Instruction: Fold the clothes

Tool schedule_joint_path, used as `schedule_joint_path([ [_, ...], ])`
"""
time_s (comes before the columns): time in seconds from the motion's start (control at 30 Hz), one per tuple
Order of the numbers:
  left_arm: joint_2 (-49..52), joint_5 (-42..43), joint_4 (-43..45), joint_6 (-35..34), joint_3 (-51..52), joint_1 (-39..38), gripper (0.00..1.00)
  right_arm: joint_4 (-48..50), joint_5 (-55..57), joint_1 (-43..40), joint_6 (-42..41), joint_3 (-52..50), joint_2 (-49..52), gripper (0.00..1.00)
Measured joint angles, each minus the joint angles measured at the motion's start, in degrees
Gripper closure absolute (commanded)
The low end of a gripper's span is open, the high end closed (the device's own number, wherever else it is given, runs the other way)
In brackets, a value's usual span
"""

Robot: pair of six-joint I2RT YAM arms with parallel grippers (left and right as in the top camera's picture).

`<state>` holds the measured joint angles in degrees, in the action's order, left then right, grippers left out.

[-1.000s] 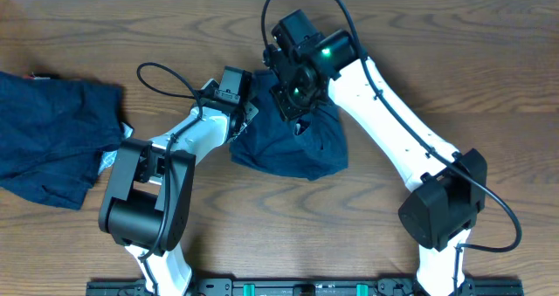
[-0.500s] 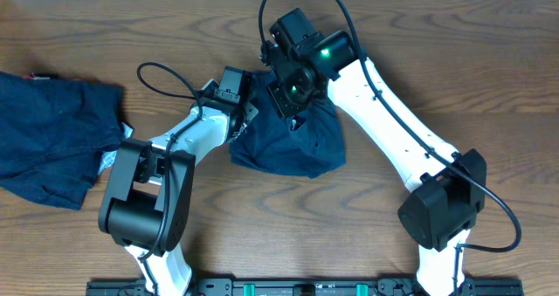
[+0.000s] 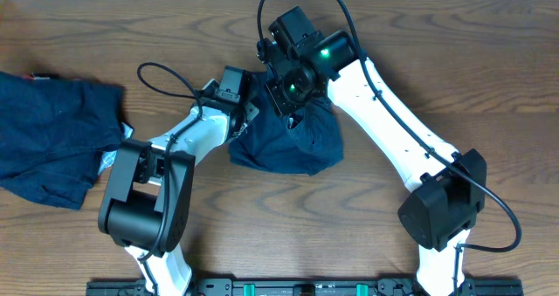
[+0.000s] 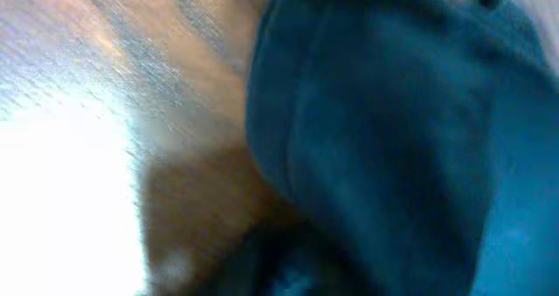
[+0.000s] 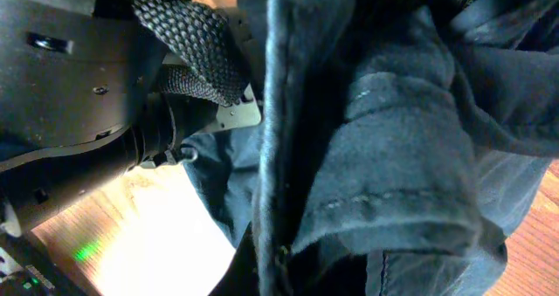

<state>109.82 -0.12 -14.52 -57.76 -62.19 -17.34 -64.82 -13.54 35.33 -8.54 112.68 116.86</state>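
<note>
The right tool [image 3: 294, 114] is closed tight and appears to pinch a bunched fold of the centre garment [image 3: 293, 152]. That navy cloth lies in a rumpled heap at the middle of the overhead frame, rising toward the tool. The left tool [image 3: 244, 113] sits at the heap's left edge, touching or nearly touching the cloth. Its own camera is too blurred to tell how far its jaws are parted or whether they hold anything.

The main risk, as I judge it, is a one-sided grip. If the left side holds nothing while the right lifts or drags, the cloth would swing as one lump and settle as a wad, not a flat layer. The pinch may also take several layers at once, so a pull would spoil the shape. The two tools stand close together and could collide. A second garment [image 3: 52, 143] lies well apart at the left edge of the tabletop [image 3: 454, 60], not yet folded
</note>
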Motion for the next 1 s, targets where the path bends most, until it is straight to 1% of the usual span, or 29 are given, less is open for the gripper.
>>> schedule_joint_path([
  [0.03, -0.1, 0.2, -0.2, 0.1, -0.1, -0.1, 0.47, 0.0, 0.0, 0.0, 0.0, 0.0, 0.0, 0.99],
  [0.07, -0.2, 0.4, -0.1, 0.2, -0.2, -0.2, 0.48, 0.0, 0.0, 0.0, 0.0, 0.0, 0.0, 0.99],
  [0.13, -0.3, 0.6, -0.3, 0.0, -0.2, -0.1, 0.62, -0.1, -0.2, 0.0, 0.0, 0.0, 0.0, 0.99],
  [0.17, -0.3, 0.4, -0.7, -0.1, -0.1, 0.1, 0.66, -0.1, -0.2, 0.0, 0.0, 0.0, 0.0, 0.99],
  [0.2, -0.4, 0.5, -1.0, 0.1, 0.0, 0.3, 0.67, -0.2, -0.2, 0.0, 0.0, 0.0, 0.0, 0.99],
  [0.37, -1.0, 0.9, -2.3, 0.6, 0.1, 1.3, 0.67, -0.3, -0.2, 0.0, 0.0, 0.0, 0.0, 0.99],
  [0.43, -1.6, -0.5, -3.4, 0.6, 0.5, 1.5, 0.64, -0.3, -0.2, 0.0, 0.0, 0.0, 0.0, 0.99],
  [0.53, -2.7, -3.2, -5.3, 0.6, 1.4, 1.9, 0.63, -0.3, -0.2, 0.0, 0.0, 0.0, 0.0, 0.99],
  [0.63, -3.8, -5.9, -7.3, 0.6, 2.4, 2.4, 0.58, -0.3, -0.2, 0.0, 0.0, 0.0, 0.0, 0.99],
  [1.0, -8.8, -13.9, -14.3, 0.9, 5.3, 4.8, 0.57, -0.3, -0.2, 0.0, 0.0, 0.0, 0.0, 0.99],
])
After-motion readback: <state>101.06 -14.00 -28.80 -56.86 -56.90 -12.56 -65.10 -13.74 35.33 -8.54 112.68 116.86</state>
